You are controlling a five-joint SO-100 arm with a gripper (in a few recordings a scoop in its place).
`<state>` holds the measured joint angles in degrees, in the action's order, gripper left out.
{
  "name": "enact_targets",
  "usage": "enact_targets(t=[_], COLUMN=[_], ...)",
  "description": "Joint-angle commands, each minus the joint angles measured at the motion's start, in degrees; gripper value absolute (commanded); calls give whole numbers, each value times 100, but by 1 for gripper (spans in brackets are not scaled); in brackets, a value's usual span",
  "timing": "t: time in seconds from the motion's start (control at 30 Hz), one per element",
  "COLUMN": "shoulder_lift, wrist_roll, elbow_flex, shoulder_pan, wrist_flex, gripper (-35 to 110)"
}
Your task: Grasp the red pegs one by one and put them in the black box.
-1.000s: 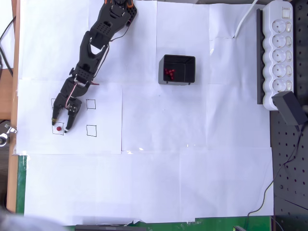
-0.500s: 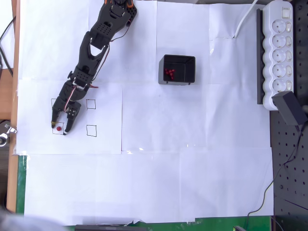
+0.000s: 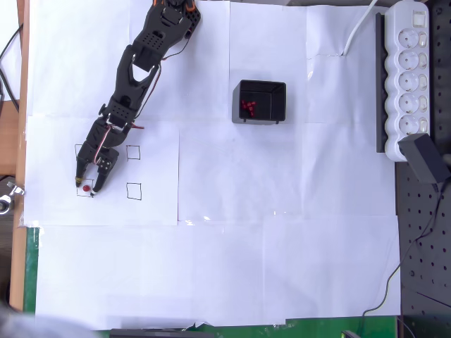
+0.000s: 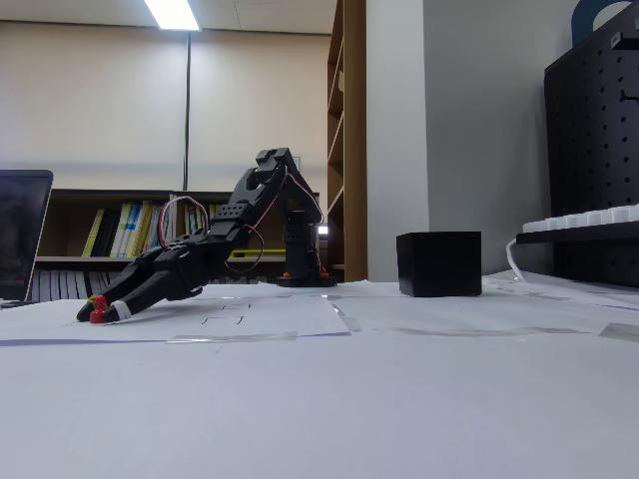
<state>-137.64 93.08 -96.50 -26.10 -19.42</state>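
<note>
One red peg (image 3: 86, 188) is bracketed by the two fingers of the gripper (image 3: 87, 186), which are set narrowly apart with a tip on either side of it; whether the pads are already pressing on the peg cannot be told from the overhead view. In the fixed view the fingertips (image 4: 118, 311) are seen lowered to the paper, with the peg (image 4: 98, 315) standing on the sheet between them. The low, stretched pose of the arm (image 3: 144, 53) is judged to be what the reach demands — the peg lies far from the base, so the links are laid nearly flat.

The peg sits inside one of the hand-drawn squares (image 3: 133, 190); these outlines are taken as marked starting spots, which would keep each pick at a known place. The other squares in sight hold nothing.

The black box (image 3: 258, 103) is placed well apart from the squares, toward the middle of the white paper (image 3: 282, 211), and a small cluster of red pegs (image 3: 248, 106) is already lying in it — the task is judged to be on its last peg.

At the right edge of the overhead view a white power strip (image 3: 407, 77) and a black adapter (image 3: 425, 157) are lying well clear of the work.

No brand, label or legible writing is found anywhere; the book spines (image 4: 120, 232) in the fixed view are too small to be read.
</note>
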Motion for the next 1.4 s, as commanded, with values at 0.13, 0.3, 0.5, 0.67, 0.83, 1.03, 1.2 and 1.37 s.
enact_targets(t=[0.13,0.3,0.5,0.67,0.83,1.03,1.2,1.37], shoulder_lift=[176,114,114,105,105,721,2171,3340], wrist_roll=[-18,-9,-26,-9,-26,-387,-536,-633], elbow_flex=[-123,-281,-290,-290,-290,-501,-1635,-2997], shoulder_pan=[105,193,193,185,185,176,527,1397], wrist_flex=[18,44,62,53,53,2083,7128,10784], gripper=[13,13,7,0,0,0,0,0])
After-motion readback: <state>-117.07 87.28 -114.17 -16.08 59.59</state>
